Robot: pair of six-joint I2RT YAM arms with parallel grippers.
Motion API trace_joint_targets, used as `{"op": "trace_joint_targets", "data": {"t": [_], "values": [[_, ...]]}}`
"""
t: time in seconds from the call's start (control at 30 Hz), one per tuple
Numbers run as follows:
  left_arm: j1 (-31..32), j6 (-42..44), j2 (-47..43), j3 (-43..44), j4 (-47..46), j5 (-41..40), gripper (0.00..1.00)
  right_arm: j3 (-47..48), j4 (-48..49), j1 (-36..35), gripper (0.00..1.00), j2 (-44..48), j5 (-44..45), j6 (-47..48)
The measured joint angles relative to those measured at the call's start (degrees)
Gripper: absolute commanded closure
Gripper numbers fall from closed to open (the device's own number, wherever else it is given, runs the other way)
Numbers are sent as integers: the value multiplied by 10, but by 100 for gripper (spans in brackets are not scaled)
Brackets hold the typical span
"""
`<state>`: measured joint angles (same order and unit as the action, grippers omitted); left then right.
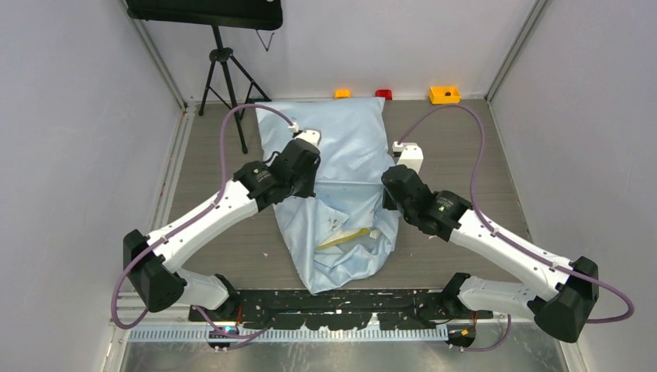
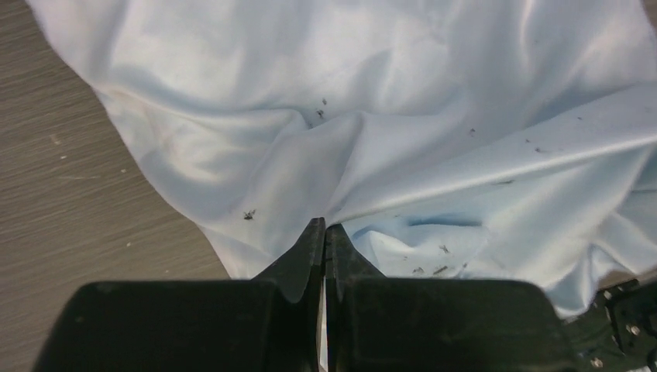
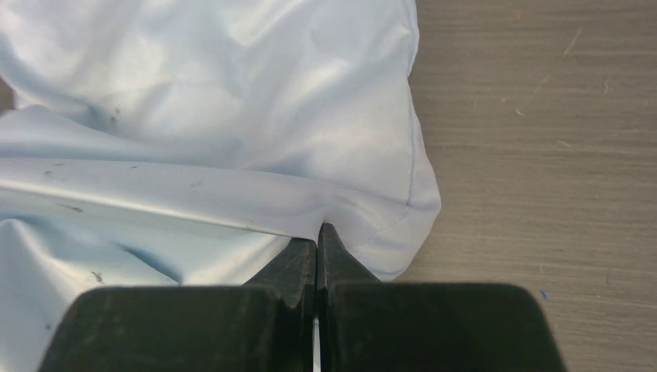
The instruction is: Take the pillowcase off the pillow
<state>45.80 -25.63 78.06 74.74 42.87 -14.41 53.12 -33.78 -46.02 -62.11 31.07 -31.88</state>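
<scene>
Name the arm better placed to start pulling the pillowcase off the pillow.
Right, narrowly. Both pincers are shut on the pillowcase, but the right pincer pinches its side edge, nearest the yellow band of the pillow showing at the near end. The left pincer sits farther from it.

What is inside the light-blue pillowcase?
The pillowcase hides nearly everything inside. Only a yellow strip of the pillow shows, at the end nearest the arm bases.
</scene>
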Motion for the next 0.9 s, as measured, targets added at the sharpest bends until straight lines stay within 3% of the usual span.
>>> {"op": "trace_joint_targets", "data": {"t": [0.3,0.37,0.47,0.57,0.7,0.9], "values": [[10,-78,0,13,41,-153,100,99,2,-10,100,-42,-34,21],[10,-82,-1,19,53,-168,95,117,-1,-10,100,-55,-43,22],[9,-81,-16,20,68,-178,81,139,-9,-10,100,-72,-49,26],[-2,-66,-55,17,101,-188,54,152,-28,-1,100,-77,-48,31],[-13,-47,-143,4,106,-148,33,165,-42,5,100,-84,-55,31],[26,-9,-232,-19,54,31,30,181,-49,5,100,-98,-76,30]]}}
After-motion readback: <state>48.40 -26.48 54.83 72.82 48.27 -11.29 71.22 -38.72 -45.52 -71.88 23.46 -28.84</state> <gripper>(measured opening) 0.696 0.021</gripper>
